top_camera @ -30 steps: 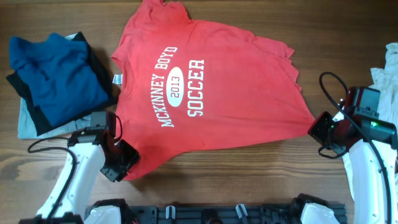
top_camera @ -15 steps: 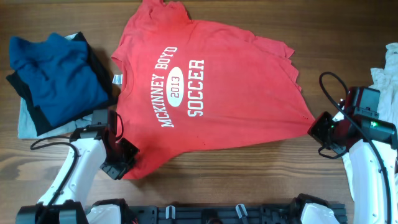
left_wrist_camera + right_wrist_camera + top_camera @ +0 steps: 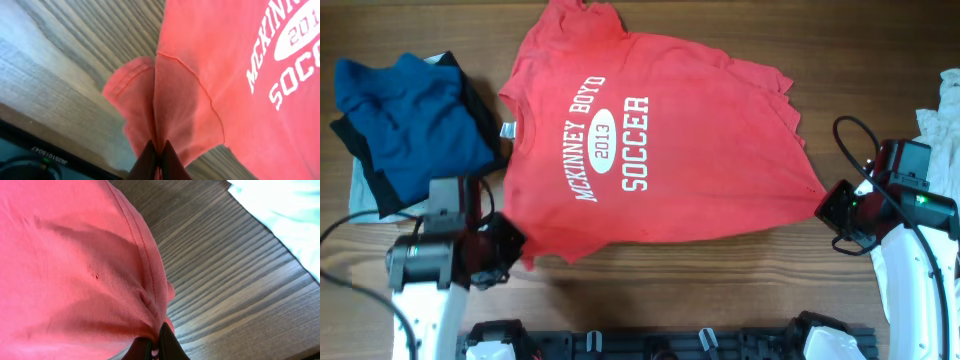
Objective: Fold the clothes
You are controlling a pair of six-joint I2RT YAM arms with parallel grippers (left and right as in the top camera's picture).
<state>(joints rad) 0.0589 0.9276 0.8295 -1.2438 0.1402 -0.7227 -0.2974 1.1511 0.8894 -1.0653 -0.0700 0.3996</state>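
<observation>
Red T-shirt lies spread over the middle of the wooden surface, print side up. We read white lettering, "MCKINNEY BOYD 2013 SOCCER", running from 6 toward 12 o'clock. Its neck tag sits at the 9 o'clock edge, and the opposite edge, toward 3 o'clock, is rumpled.

At roughly 7 o'clock of the shirt we see the left fingers clenched on a hemmed corner of the red cloth. In the left wrist view those fingers are pressed together, with the fabric pinched between them and gathered into a fold that rises off the wood. The stitched hem curves away on either side.

At roughly 4 o'clock of the shirt the right fingers are likewise clamped on the shirt's edge. The right wrist view shows the fingers closed on a bunched bit of seam, with the red cloth spreading away toward 10 o'clock.

A blue garment tops a folded pile at 9 o'clock of the surface, with black and grey layers showing beneath it. The pile lies just beside the shirt's neck. A white garment sits at the 3 o'clock edge, apart from the shirt. We see it again at 1 o'clock in the right wrist view.
</observation>
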